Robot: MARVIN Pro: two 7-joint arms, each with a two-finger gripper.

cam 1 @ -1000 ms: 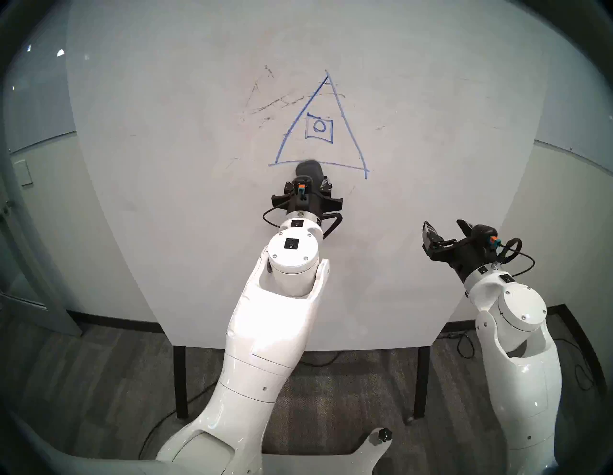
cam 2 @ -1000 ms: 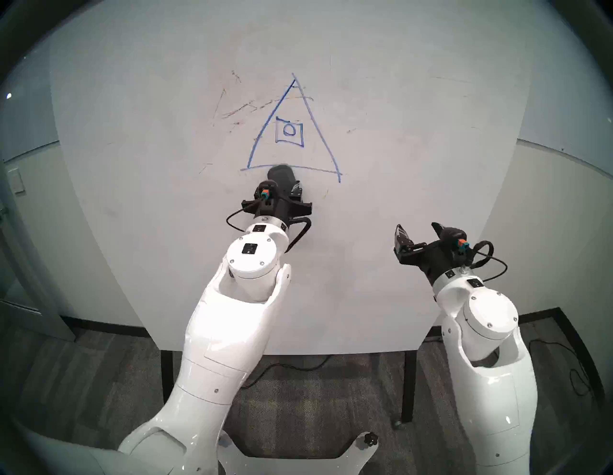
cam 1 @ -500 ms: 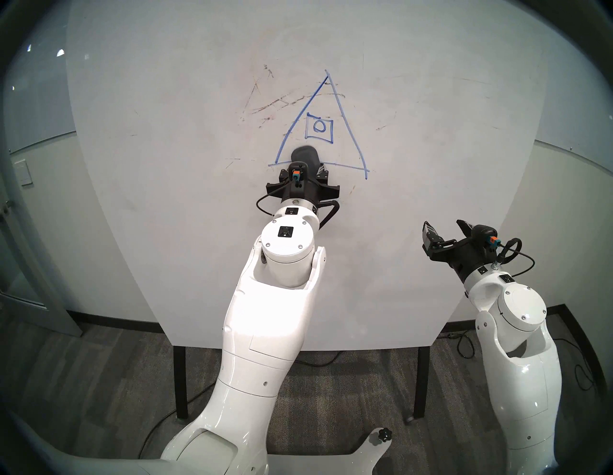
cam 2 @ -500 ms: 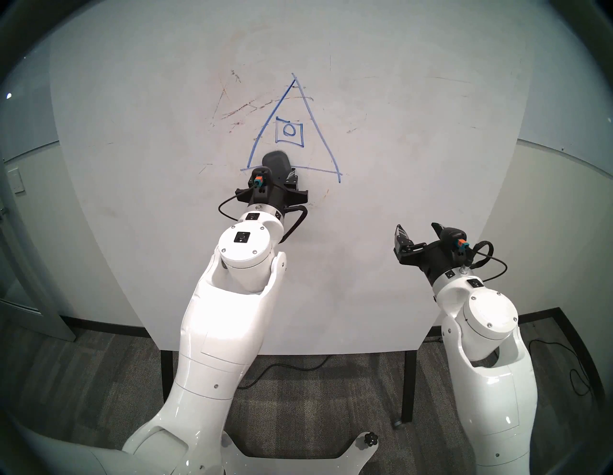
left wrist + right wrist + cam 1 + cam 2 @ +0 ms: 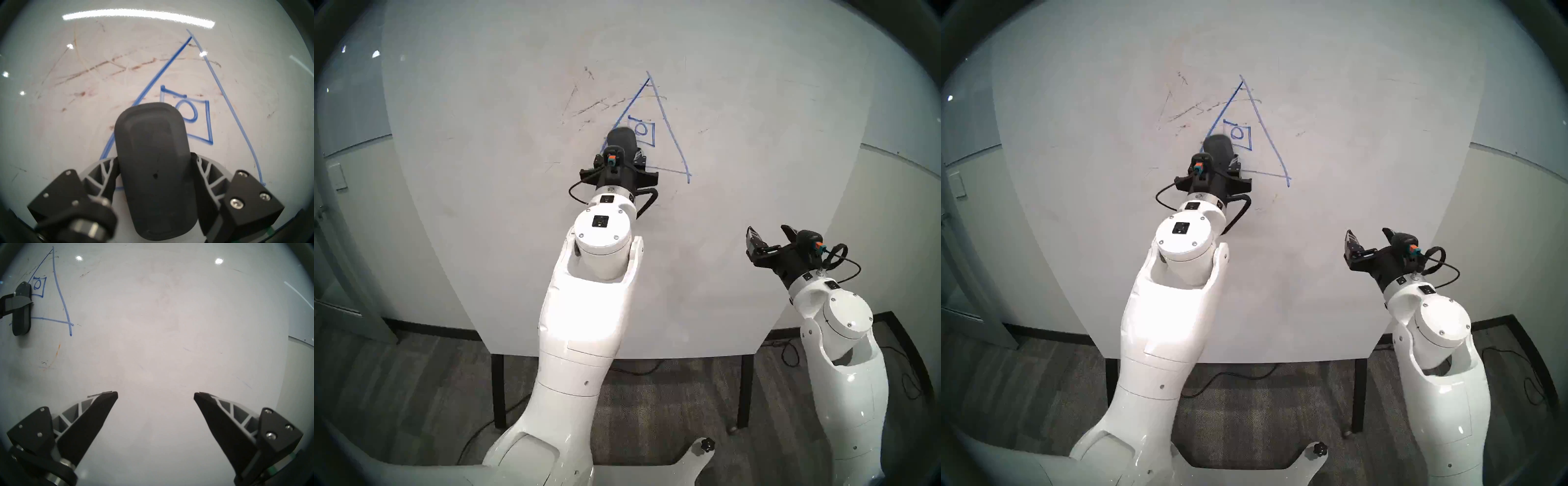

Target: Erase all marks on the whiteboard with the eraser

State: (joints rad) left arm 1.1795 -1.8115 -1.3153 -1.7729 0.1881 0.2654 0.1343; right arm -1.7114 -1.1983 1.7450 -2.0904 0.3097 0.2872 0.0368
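The whiteboard (image 5: pixel 483 169) stands upright ahead of me. Its marks are a blue triangle (image 5: pixel 670 125) around a small square with a circle (image 5: pixel 645 130), plus brownish smudged streaks (image 5: pixel 595 105) to the upper left. My left gripper (image 5: pixel 621 154) is shut on the dark grey eraser (image 5: pixel 621 141), which lies flat on the board. In the left wrist view the eraser (image 5: pixel 153 161) covers the triangle's lower left part and the square's left edge (image 5: pixel 162 95). My right gripper (image 5: pixel 769 232) hangs open and holds nothing, low right, facing bare board (image 5: pixel 169 327).
An orange streak (image 5: pixel 57 349) and faint scuffs lie below the triangle's right corner. The board's black legs (image 5: pixel 499 390) stand on grey carpet with cables (image 5: pixel 907 383) trailing at the right. Pale walls flank the board on both sides.
My left gripper has slid the eraser up the board, from the triangle's base line to its left side beside the square. The right arm has stayed still.
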